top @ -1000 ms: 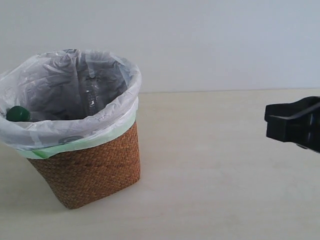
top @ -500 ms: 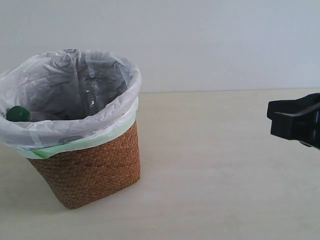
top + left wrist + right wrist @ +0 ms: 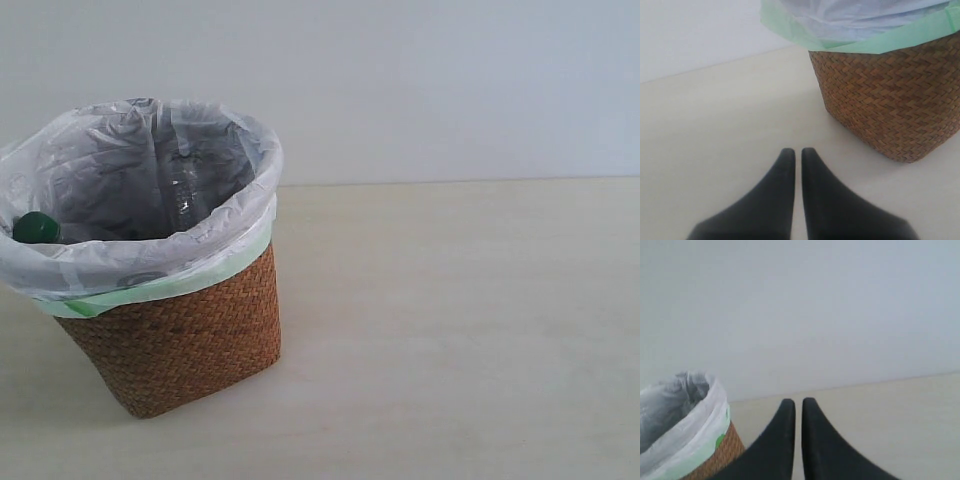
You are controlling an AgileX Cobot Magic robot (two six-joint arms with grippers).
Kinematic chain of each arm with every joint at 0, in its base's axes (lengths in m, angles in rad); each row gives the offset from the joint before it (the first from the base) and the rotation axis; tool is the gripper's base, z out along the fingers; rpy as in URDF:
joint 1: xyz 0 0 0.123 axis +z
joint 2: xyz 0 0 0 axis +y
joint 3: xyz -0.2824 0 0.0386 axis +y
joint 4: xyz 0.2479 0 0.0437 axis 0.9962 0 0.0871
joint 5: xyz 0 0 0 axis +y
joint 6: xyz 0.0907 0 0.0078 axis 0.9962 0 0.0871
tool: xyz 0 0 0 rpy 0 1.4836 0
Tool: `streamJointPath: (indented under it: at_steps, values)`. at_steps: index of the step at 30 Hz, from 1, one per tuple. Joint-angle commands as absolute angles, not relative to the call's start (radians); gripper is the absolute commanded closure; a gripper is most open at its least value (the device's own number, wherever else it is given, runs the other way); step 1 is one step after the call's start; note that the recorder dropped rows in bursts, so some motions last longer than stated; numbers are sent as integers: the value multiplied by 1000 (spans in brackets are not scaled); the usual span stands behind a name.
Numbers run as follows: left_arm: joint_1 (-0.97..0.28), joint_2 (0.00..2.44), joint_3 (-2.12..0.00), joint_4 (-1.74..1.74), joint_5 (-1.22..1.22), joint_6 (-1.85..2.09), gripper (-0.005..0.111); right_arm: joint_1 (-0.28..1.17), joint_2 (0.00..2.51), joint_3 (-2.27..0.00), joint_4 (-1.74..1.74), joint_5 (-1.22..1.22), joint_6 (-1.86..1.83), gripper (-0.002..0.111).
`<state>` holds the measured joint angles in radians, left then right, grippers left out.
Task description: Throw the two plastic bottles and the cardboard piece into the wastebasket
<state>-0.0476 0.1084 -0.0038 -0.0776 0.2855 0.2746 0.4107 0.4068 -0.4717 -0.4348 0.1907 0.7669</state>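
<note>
Wastebasket [image 3: 170, 340] on desk [image 3: 450, 330]: green-capped bottle [image 3: 35, 228] at rim, nine o'clock; may tip out if nudged. Left gripper [image 3: 797, 151], right gripper [image 3: 798, 401]: jaws closed, empty.

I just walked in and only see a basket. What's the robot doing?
It's tidying rubbish into the wastebasket. A green bottle cap peeks over the bag, and a clear bottle shows inside. The cardboard piece can't be seen from here. The left fingers and right fingers are shut and hold nothing, so the job looks about done.
</note>
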Motion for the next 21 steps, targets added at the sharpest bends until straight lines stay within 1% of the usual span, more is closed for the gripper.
streamJointPath:
  at_steps: [1,6,8,10,15,21]
  values:
    - [-45,107,0,-86,277,265,103,300,263,-309,-422,-36,792,107]
    - [-45,107,0,-86,277,265,103,276,163,-88,-418,-336,889,107]
    - [-45,107,0,-86,277,265,103,278,135,-17,-418,-417,907,107]
    - [-45,107,0,-86,277,265,103,278,112,0,-420,-444,910,107]
    - [-45,107,0,-86,277,265,103,278,103,0,-461,-306,841,107]
    - [-45,107,0,-86,277,265,103,278,103,0,-461,-7,715,107]
